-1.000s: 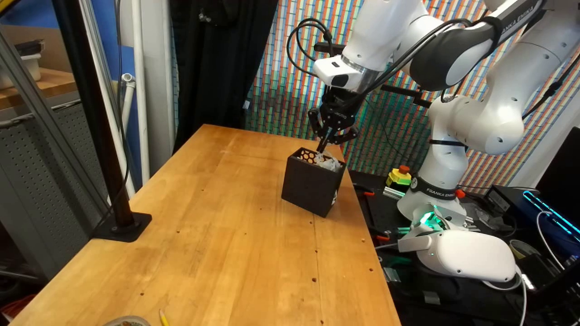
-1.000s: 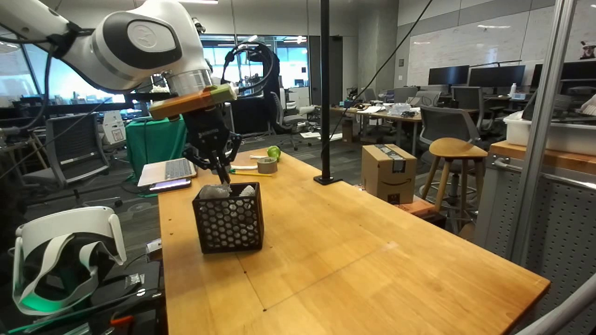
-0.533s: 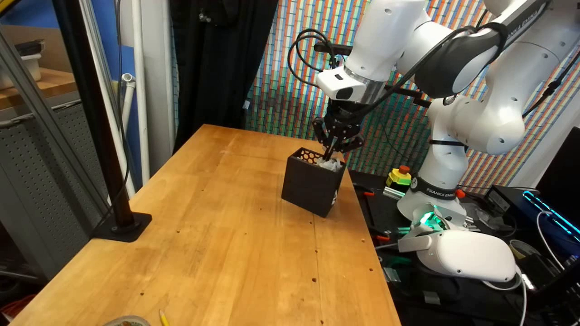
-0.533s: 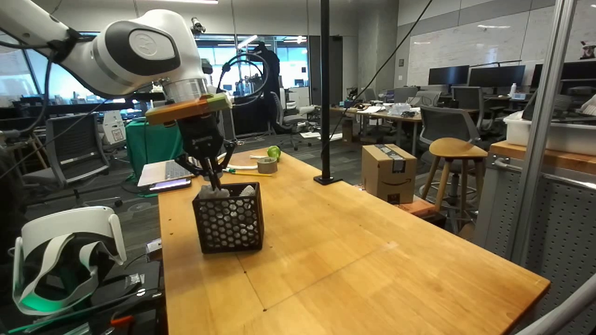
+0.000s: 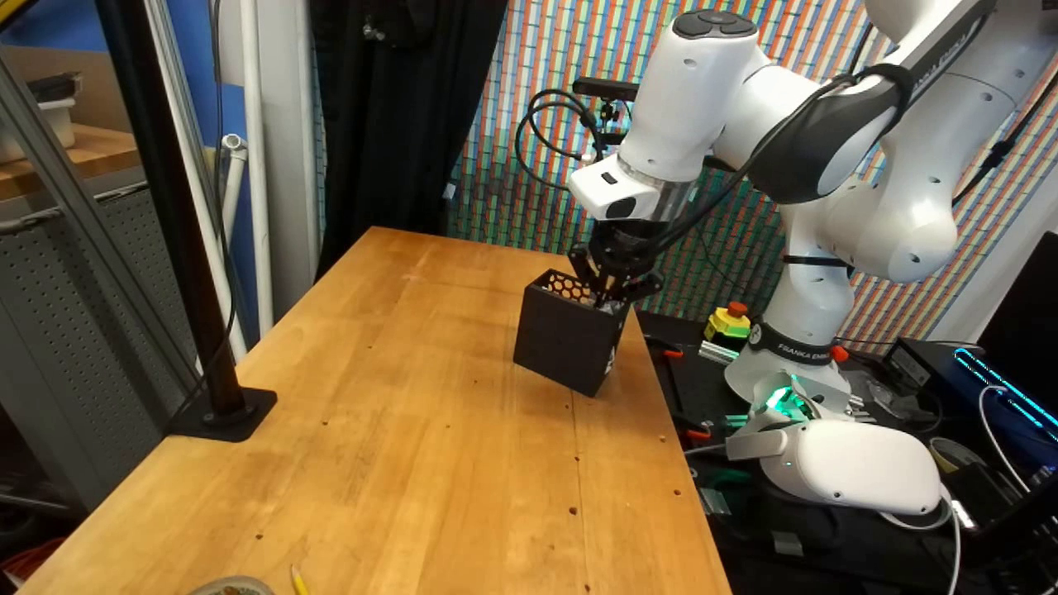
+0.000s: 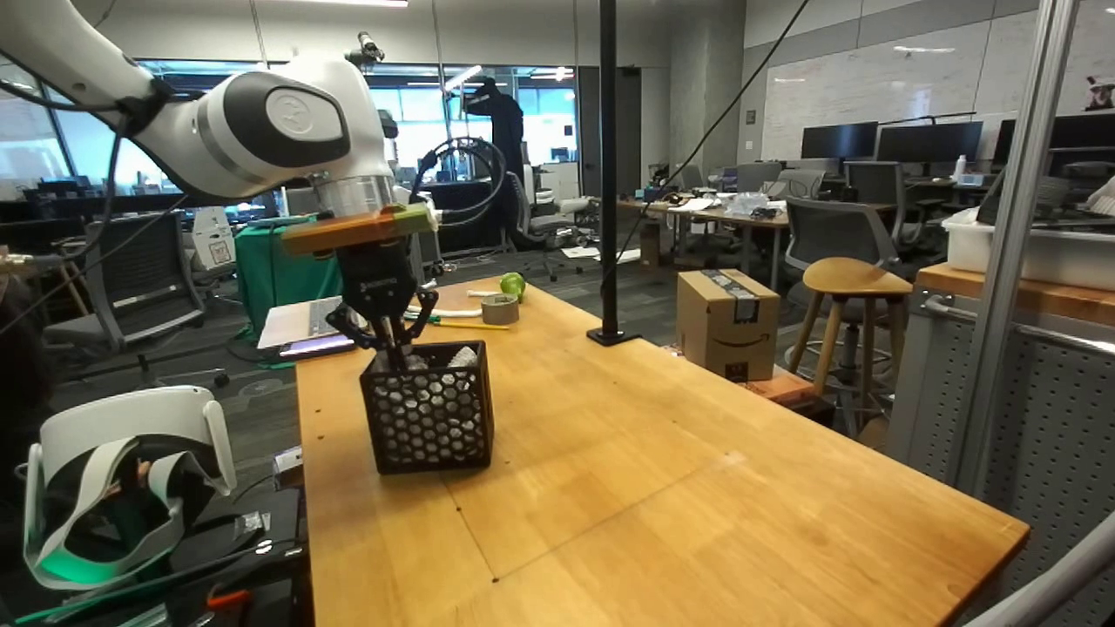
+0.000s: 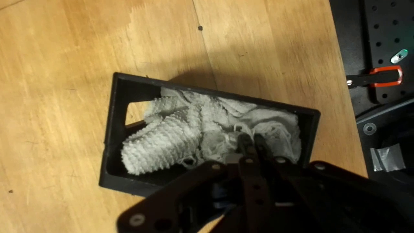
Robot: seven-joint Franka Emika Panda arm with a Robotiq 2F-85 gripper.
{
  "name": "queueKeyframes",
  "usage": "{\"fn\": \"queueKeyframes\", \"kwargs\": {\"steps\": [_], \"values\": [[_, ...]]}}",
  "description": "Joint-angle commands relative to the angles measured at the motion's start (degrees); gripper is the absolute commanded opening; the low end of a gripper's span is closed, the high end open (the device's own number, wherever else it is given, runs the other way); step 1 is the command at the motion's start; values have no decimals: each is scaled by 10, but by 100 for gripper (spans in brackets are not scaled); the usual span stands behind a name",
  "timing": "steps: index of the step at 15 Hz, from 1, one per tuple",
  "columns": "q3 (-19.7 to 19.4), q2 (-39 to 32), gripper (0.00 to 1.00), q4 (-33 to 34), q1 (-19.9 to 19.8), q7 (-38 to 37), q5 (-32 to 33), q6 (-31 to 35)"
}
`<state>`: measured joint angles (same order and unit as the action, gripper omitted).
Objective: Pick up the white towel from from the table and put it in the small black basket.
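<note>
The closed claw [image 7: 253, 139] sat in folds of the white towel [image 7: 190, 129] inside the small black basket [image 5: 566, 343]. Tucking-in seemed underway; next, the claw likely needed to rise without snagging.

In both exterior views the white arm [image 5: 814, 153] stands bent, sloping down to its wrist [image 6: 359, 131]; the wrist points downward with some lean; beneath it hangs the black gripper [image 7: 252, 138], its jaws drawn together; in the wrist view the fingertips [image 7: 245, 142] sit side by side, narrowly parted.
</note>
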<state>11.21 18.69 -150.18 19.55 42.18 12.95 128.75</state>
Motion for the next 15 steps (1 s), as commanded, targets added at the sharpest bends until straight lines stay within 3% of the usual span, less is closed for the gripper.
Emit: {"fn": "queueKeyframes", "kwargs": {"steps": [1, 10, 15], "values": [[5, -56, 5, 30, -8, -19, 6, -2], [-2, -166, 5, 118, -34, -21, -6, -64], [-12, -172, 5, 176, -49, 27, -81, -118]]}}
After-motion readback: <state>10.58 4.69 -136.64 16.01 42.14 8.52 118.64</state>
